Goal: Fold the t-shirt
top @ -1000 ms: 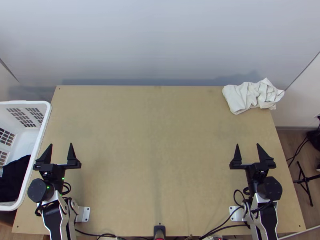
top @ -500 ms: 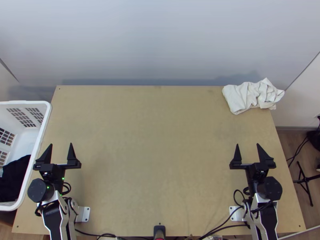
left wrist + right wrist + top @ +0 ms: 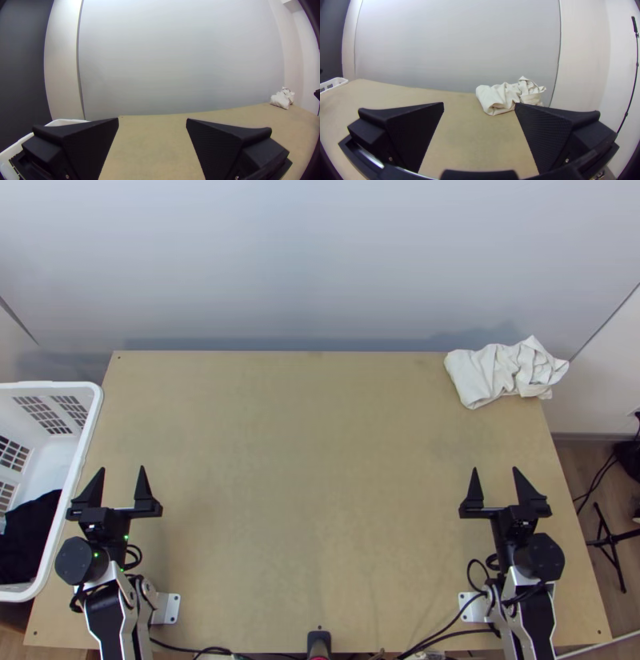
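Left claw [image 3: 122, 468] and right claw [image 3: 495, 468], both black and wide-fingered, stand open and empty, probably poised to start. A bunched white cloth [image 3: 496, 372], possibly the t-shirt, lies at the far right corner, perhaps to free workspace; black cloth [image 3: 28, 532], the other candidate, sits in a white plastic basket [image 3: 90, 428]. Pale wooden tabletop [image 3: 304, 460]; plain light-grey wall [image 3: 320, 268] behind.

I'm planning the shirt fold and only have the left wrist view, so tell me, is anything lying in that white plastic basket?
Observer: Yes, a black cloth lies in the basket.
Operator: And the right gripper, are its fingers open?
Observer: Open, with nothing between them.
Operator: Does the bunched white cloth stay within the tabletop?
Observer: No, in the top view it sticks out past the side edge of the light wooden table.
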Robot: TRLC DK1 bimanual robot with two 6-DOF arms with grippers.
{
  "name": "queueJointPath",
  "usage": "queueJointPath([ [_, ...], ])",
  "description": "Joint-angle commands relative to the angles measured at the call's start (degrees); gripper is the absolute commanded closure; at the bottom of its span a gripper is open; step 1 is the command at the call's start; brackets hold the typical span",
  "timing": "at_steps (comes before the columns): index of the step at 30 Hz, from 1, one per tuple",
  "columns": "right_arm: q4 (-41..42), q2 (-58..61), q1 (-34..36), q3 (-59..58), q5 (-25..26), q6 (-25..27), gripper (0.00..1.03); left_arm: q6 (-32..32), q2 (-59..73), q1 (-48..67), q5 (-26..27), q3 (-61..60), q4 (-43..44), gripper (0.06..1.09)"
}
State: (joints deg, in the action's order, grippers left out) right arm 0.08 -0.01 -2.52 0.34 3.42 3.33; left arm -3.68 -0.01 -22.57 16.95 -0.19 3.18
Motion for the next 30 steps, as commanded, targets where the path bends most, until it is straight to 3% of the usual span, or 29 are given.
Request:
queueJointPath([
  [1, -0.1, -0.1, -0.5, 0.0, 0.0, -4.5, 0.04, 0.3, 0.0, -0.2, -0.4, 0.0, -0.1, 0.10],
  [12, 2.9, -0.2, 3.8, 0.4, 0.8, -5.1, 0.04, 0.7, -0.2, 0.4, -1.5, 1.0, -0.2, 0.10],
  [16, 4.5, -0.2, 6.3, 2.9, 0.8, -5.9, 0.04, 7.8, 0.0, 0.3, -5.3, 1.0, 2.5, 0.10],
  [18, 6.5, 0.9, 5.5, 4.9, 0.8, -5.4, 0.04, 7.3, 0.5, 1.2, -5.3, 3.0, 1.7, 0.10],
  [23, 5.2, 17.0, 3.8, 16.5, 0.8, -4.1, 0.04, 5.0, 16.9, 1.6, -5.3, 13.9, 1.9, 0.10],
  [30, -0.9, 36.0, -2.9, 39.3, 0.9, -2.9, 0.04, 4.9, 36.0, 2.2, -5.2, 36.9, -11.4, 0.10],
])
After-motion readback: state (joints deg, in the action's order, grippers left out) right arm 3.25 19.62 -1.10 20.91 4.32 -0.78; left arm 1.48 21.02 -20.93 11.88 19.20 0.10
